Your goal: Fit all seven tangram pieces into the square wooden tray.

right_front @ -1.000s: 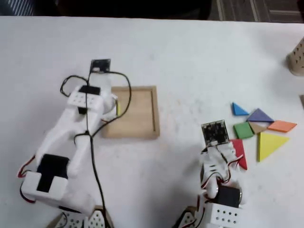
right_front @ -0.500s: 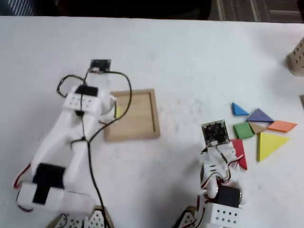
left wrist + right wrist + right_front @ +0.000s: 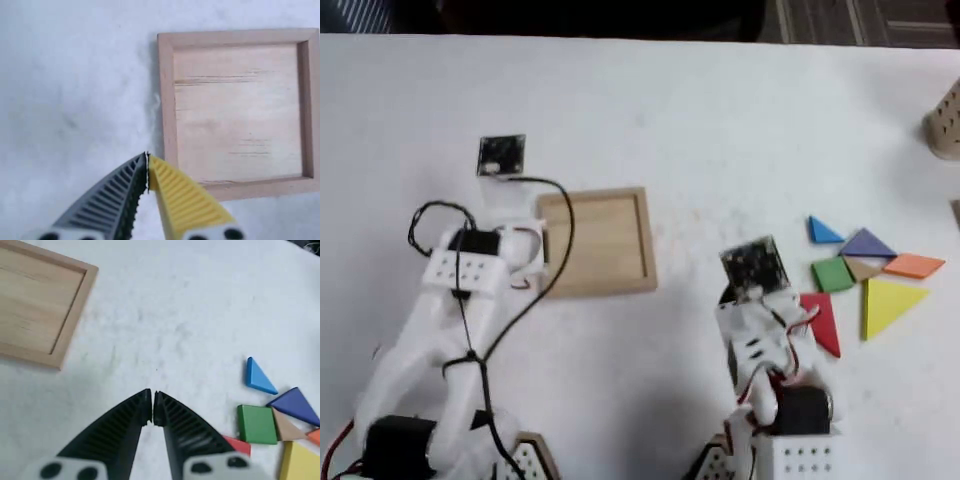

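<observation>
Tangram pieces (image 3: pixel 865 270) first: where do they lie?

All seven are bunched by the table's (image 3: pixel 700 120) right edge, outside the square wooden tray (image 3: pixel 647 240). I can see the blue triangle (image 3: pixel 823 231), purple triangle (image 3: pixel 867 243), green square (image 3: pixel 832 273), tan triangle (image 3: pixel 861 268), orange parallelogram (image 3: pixel 914 265) and yellow triangle (image 3: pixel 888 303). The red triangle (image 3: pixel 823 315) is on the cluster's tray side.

And the tray?

It sits left of the table's middle, with bare wood inside and a raised rim all round. A broad stretch of white tabletop lies open between its right rim and the pieces, and more runs up to the far edge.

How are the pincers?

On the left gripper (image 3: pixel 146 170), the grey and yellow fingers are pressed together. Its tips are over the table just outside the tray's rim, near a corner. On the right gripper (image 3: pixel 152 407), the black fingers are closed tip to tip. It hangs over bare table between tray and pieces, nearer the pieces.

What about the room?

A pale holder (image 3: pixel 945 125) with holes stands at the right edge, well apart from the cluster. Floor (image 3: pixel 880 20) shows beyond the far edge.
</observation>
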You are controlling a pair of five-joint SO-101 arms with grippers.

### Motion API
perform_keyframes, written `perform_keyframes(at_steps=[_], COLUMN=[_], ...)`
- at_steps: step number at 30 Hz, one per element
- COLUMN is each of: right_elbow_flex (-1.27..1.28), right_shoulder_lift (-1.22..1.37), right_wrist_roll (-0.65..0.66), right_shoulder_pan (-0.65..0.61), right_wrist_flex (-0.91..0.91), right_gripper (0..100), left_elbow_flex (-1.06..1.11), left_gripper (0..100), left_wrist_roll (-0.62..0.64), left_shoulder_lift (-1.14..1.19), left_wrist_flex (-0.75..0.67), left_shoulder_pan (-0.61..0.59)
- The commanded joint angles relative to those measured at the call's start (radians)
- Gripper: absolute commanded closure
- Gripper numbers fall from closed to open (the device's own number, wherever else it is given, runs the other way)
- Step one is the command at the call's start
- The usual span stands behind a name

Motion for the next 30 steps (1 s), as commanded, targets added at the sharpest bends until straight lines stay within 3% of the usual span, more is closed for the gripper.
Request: perform_keyframes(at_steps=[1,6,14,18,22,30], right_elbow_flex=[-0.15,-0.25,-0.41,-0.499,-0.606,-0.77], right_shoulder_lift=[0.323,0.676,0.928,1.101,1.288,1.636], right_wrist_roll=[-0.026,-0.089,-0.262,-0.333,-0.344,-0.338], right_shoulder_pan=[-0.001,-0.002,-0.22,-0.311,-0.318,-0.338], right_wrist_flex=[-0.028,-0.177,-0.377,-0.424,-0.476,-0.573], right_gripper=[97.8,97.8,97.6,89.5,82.1,82.2], left_elbow_flex=[-0.014,-0.014,-0.107,-0.132,-0.123,-0.133], left_gripper=[95,95,95,95,95,95], left_wrist_roll=[-0.012,-0.003,-0.009,-0.011,-0.011,-0.011], left_shoulder_lift=[-0.018,0.018,0.151,0.176,0.177,0.236], left_wrist_flex=[-0.034,-0.115,-0.094,-0.098,-0.132,-0.17], left_shoulder_pan=[-0.015,-0.021,-0.035,-0.093,-0.12,-0.139])
